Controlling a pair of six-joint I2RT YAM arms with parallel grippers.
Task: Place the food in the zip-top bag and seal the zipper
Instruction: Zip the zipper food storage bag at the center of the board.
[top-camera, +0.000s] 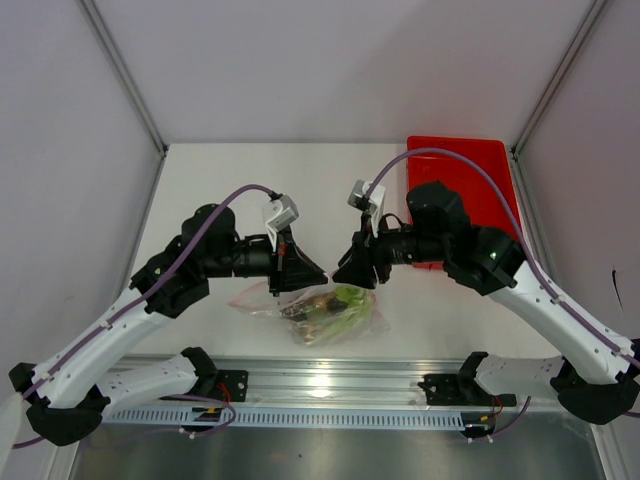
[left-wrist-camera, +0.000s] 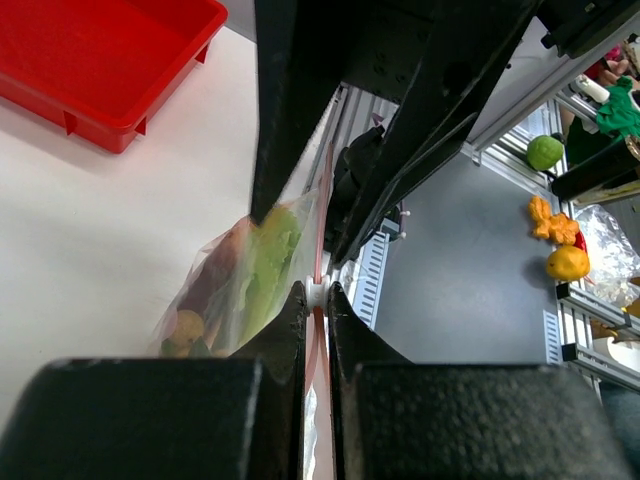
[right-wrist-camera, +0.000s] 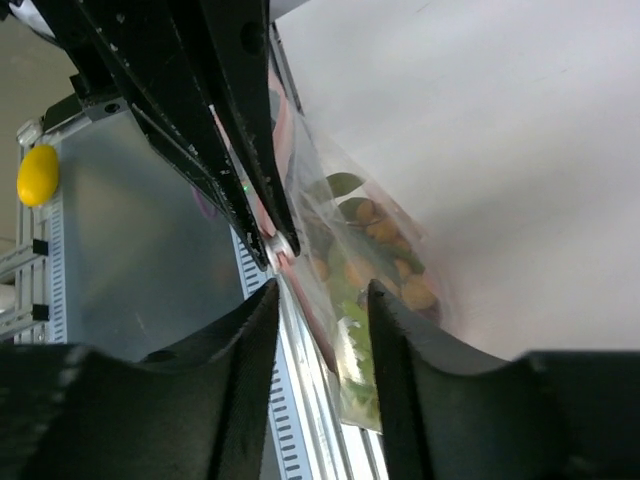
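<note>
The zip-top bag (top-camera: 322, 308) lies near the table's front edge, between the two grippers, with the food inside it. Green leaves (left-wrist-camera: 270, 250) and orange-brown round pieces show through the clear plastic. My left gripper (left-wrist-camera: 316, 292) is shut on the small white slider (left-wrist-camera: 317, 291) of the pink-red zipper (left-wrist-camera: 324, 200). From the other side, my right gripper (right-wrist-camera: 322, 290) stands open. The bag's zipper edge (right-wrist-camera: 312, 305) passes between its fingers without being pinched. The slider (right-wrist-camera: 280, 245) sits just beyond the right fingertips.
A red tray (top-camera: 470, 165) stands at the back right and shows in the left wrist view as well (left-wrist-camera: 100, 60). An aluminium rail (top-camera: 330, 385) runs along the table's front edge under the bag. White walls close the left, right and back.
</note>
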